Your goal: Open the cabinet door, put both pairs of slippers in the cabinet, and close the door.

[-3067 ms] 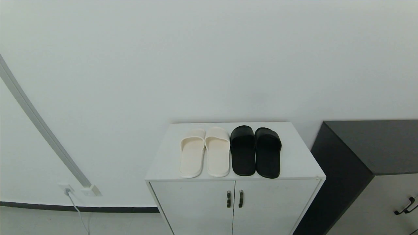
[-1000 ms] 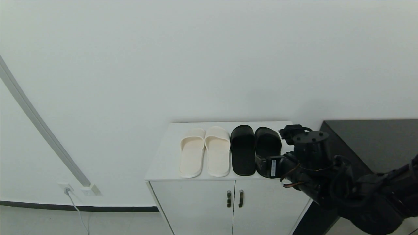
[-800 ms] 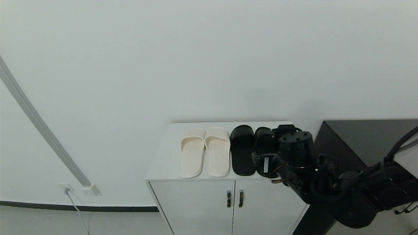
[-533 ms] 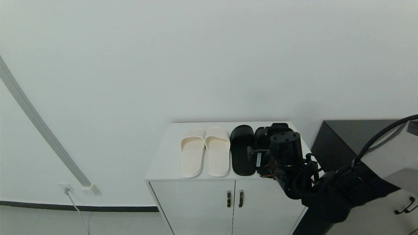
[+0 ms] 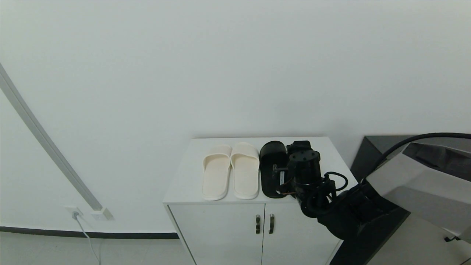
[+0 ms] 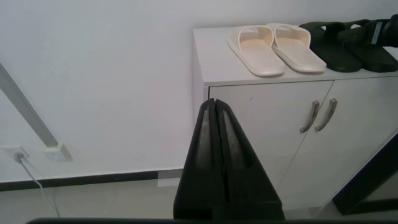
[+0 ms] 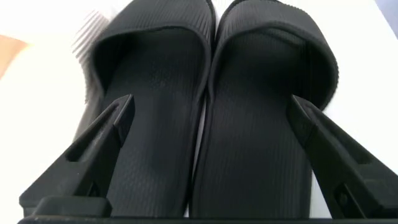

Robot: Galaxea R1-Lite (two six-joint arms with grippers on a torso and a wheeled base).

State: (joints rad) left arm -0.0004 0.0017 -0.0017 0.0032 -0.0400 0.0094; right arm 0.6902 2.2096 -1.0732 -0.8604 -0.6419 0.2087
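right end effector (image 7: 211, 102): released, jaws spread wide, nothing held. Lower centre-right of the head view, above the black pair (image 7: 261, 130).
black pair: side by side on the cabinet (image 5: 220, 232) top, right half, touching each other. Heels at the front edge, toe straps toward the wall (image 5: 235, 73).
long axis: front-to-back. In the right wrist view it runs up-frame, straps at the top.
key relation: the jaw gap lies across that axis, one finger outboard of each slipper, so both sit inside the span. Pair is straight ahead and below. Height gap: cannot tell; no contact visible.
white pair (image 5: 243, 173): same orientation, just left of the black pair in the head view.
left end effector (image 6: 216, 109): clenched, empty. Low, off the cabinet's left front corner, well apart from the slippers.
nearer arm: right, clearly.
doors (image 5: 301, 235): both closed, handles (image 5: 271, 223) untouched, so the opening step is not yet done.
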